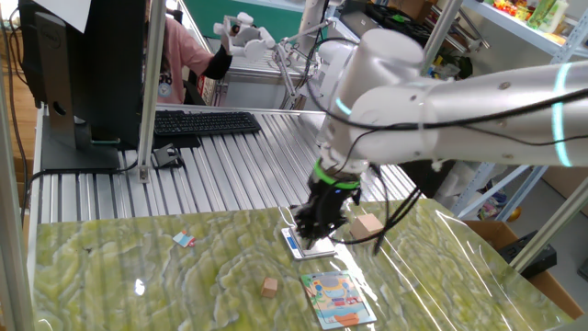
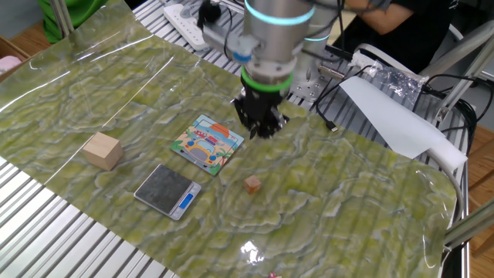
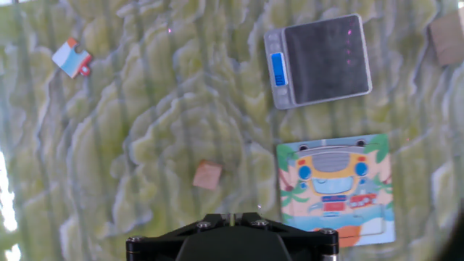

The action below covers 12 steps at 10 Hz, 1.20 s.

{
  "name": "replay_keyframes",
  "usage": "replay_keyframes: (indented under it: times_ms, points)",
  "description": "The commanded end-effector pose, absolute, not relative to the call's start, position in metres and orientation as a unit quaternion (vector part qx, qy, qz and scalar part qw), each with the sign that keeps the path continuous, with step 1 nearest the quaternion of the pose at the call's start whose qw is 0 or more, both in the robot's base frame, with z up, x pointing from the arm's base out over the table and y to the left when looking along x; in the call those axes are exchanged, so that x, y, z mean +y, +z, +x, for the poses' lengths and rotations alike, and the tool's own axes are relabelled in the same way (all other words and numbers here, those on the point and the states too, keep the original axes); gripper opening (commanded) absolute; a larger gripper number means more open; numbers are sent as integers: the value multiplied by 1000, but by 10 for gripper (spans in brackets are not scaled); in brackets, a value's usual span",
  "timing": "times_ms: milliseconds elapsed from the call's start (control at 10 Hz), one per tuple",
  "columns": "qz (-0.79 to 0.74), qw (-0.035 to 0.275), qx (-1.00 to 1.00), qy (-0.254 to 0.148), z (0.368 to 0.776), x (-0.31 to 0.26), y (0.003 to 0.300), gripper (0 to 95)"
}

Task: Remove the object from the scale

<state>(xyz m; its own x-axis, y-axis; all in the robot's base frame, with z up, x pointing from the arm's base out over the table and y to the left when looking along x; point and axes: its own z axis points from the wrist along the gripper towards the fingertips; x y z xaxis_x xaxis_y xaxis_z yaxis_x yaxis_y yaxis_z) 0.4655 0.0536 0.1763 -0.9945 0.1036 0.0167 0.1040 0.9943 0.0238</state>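
The scale (image 2: 168, 191) is a thin square pad with a grey plate and a blue strip; its plate is bare. It also shows in the hand view (image 3: 322, 61), and in one fixed view (image 1: 296, 244) partly behind my hand. The tiny tan-brown cube (image 2: 252, 184) lies on the green mat, apart from the scale; it also shows in the hand view (image 3: 207, 175) and in both fixed views (image 1: 269, 287). My gripper (image 2: 261, 131) hangs above the mat beyond the illustrated card, away from the cube. Its jaws stand together with nothing between them (image 3: 230, 216).
A colourful illustrated card (image 2: 207, 144) lies between gripper and scale. A larger pale tan block (image 2: 103, 150) sits beside the scale. A small puzzle piece (image 3: 72, 58) lies apart. A keyboard (image 1: 202, 122) and a monitor stand on the slatted table behind the mat.
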Motion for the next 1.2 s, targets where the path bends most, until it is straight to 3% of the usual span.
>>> replay_keyframes:
  times_ms: [100,700,1200]
  points:
    - [-42,7,-999,-13,469,39,177,0]
    - [-7,1,-1000,-10,471,-25,167,0]
    - [13,2,-1000,-18,465,-36,177,0]
